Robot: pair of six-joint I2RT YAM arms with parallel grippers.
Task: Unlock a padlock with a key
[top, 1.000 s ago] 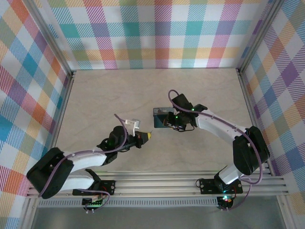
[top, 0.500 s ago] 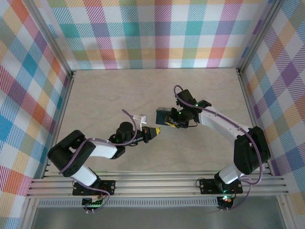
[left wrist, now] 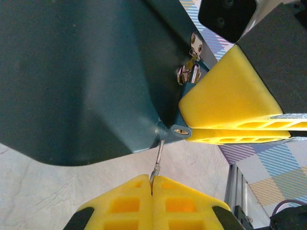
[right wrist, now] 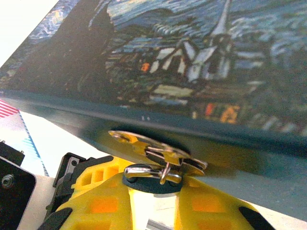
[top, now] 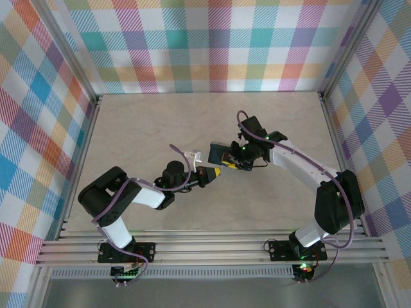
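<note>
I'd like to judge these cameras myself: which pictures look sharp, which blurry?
Top external: evenly lit and sharp. Left wrist: the key and padlock are fairly sharp, while the dark box is a smooth blur. Right wrist: the painted box and its metal clasp look soft, too near to focus.

The case (left wrist: 86, 81) is dark teal, one face printed with a night-sky painting in blues, white and orange. Its clasp (left wrist: 188, 74) and the key (left wrist: 158, 155) are silvery, and the jaws are bright yellow. The desk (top: 141, 128) is pale marbled beige. The walls (top: 212, 45) are pastel plaid.
</note>
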